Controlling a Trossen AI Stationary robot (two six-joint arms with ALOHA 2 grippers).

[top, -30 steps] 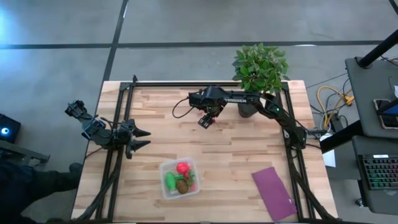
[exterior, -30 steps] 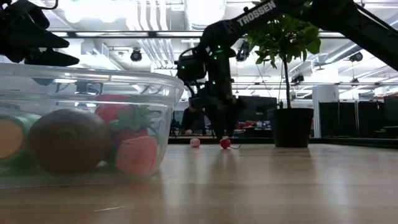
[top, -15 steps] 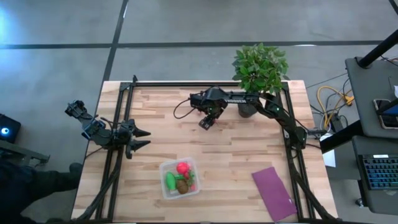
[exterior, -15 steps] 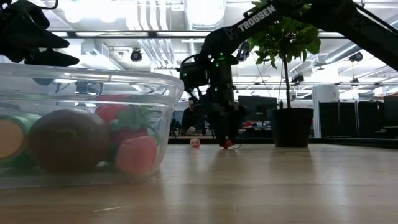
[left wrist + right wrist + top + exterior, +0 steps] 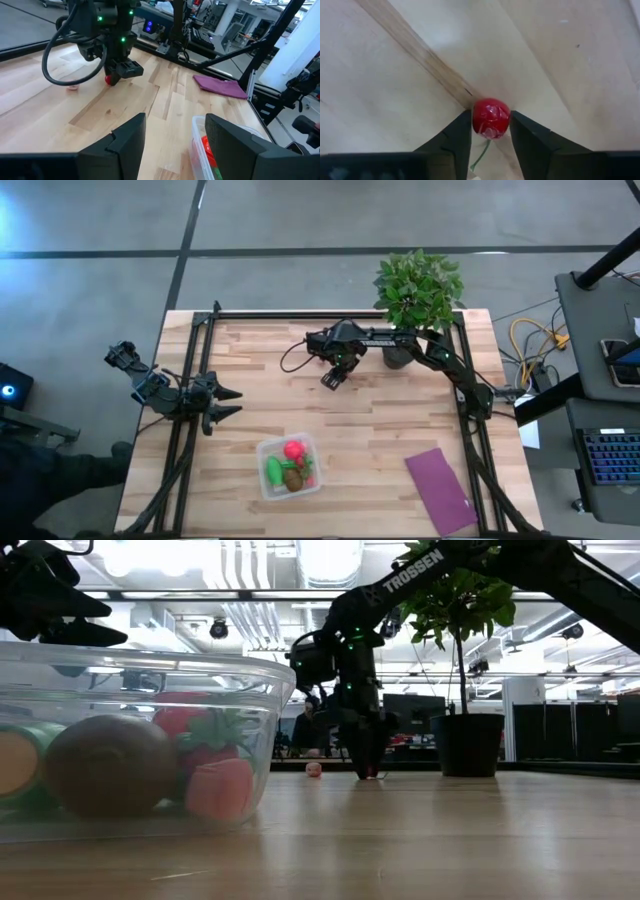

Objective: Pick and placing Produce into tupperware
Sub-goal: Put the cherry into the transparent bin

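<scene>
Pale butcher-block planks made up the table (image 5: 380,410), with a leafy potted plant (image 5: 418,285) at its far edge and a flat purple cloth (image 5: 438,490) near the front right corner. The right gripper (image 5: 490,131) was down on the wood toward the back of the table, its two dark fingers closed against either side of a small glossy red ball (image 5: 491,118) with a thin green stem (a cherry, by the look of it). A second tiny pink bit (image 5: 314,769) lay just beside it on the boards.

The tupperware (image 5: 288,466), clear and round-cornered, sat near the front edge, already holding a brown oval, a green piece and red fruit. The left gripper (image 5: 172,137) waited at the left side of the table, its fingers parted and empty.

This looked like the grasp step of another pick. The next move would call for a straight lift, then a carry toward the front to above the box. A smooth round piece could squirt out of flat pads.
</scene>
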